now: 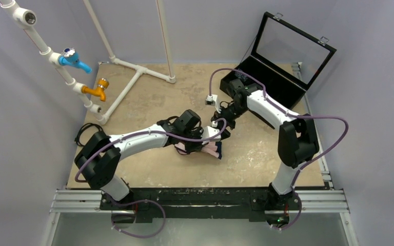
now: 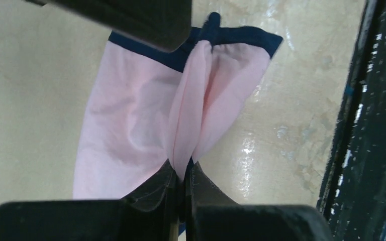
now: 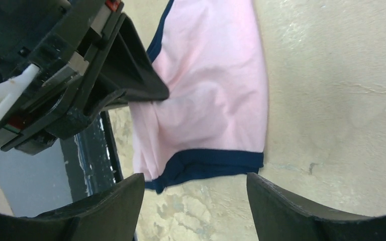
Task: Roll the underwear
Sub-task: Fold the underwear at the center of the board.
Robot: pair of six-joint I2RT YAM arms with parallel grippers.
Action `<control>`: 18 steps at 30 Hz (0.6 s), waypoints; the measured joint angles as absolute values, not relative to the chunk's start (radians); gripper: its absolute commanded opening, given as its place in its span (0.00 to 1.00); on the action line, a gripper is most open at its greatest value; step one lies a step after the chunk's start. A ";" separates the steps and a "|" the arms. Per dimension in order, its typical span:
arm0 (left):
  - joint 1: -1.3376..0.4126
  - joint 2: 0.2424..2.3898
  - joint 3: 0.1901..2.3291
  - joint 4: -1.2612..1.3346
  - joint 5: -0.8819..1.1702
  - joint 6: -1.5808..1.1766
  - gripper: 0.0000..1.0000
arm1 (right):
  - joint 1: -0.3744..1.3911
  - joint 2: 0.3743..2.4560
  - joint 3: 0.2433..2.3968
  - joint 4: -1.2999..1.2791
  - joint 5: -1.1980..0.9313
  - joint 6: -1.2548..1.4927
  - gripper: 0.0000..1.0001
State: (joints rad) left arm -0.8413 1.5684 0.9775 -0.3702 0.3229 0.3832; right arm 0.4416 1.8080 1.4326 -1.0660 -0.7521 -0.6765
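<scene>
Left gripper point(image 2: 183, 173) is clamped tight on the underwear point(image 2: 130, 120): jaws together w/ a pinch of the pink fabric squeezed between them. A raised fold runs from that pinch up to the navy trim band. Rest of the briefs lies fairly flat on the worktop point(image 1: 149, 102), approx mid-table, a bit closer to the near edge than the far one.

Right gripper point(image 3: 196, 198) is just beside it, jaws spread wide apart, nothing in them. From its wrist cam the navy-trimmed edge shows between its two fingers point(image 3: 105, 211), and the left gripper sits over the pink cloth on the left. Can't tell if the right one touches the fabric tbh. Both arms reach in toward the middle, so the grippers are near each other over the cloth.

Other stuff: black case point(image 1: 282, 72) w/ lid open at the far right corner, white PVC pipe frame point(image 1: 133, 77) at the far left w/ a blue tap point(image 1: 74, 59) and an orange tap point(image 1: 98, 89) on it.
</scene>
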 measured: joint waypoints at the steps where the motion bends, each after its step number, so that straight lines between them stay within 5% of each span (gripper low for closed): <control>1: -0.836 1.576 0.991 -0.377 0.349 0.383 0.00 | 0.435 1.793 1.420 -1.044 -0.755 -0.671 0.76; 18: -0.756 1.673 1.087 -0.485 0.703 0.396 0.00 | 0.392 1.706 1.237 -0.788 -0.809 -0.583 0.79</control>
State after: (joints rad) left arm -0.7559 1.6726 1.0874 -0.4850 0.7033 0.3962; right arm 0.3923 1.7058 1.2366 -0.7879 -0.8089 -0.5827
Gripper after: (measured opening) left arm 0.030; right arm 0.787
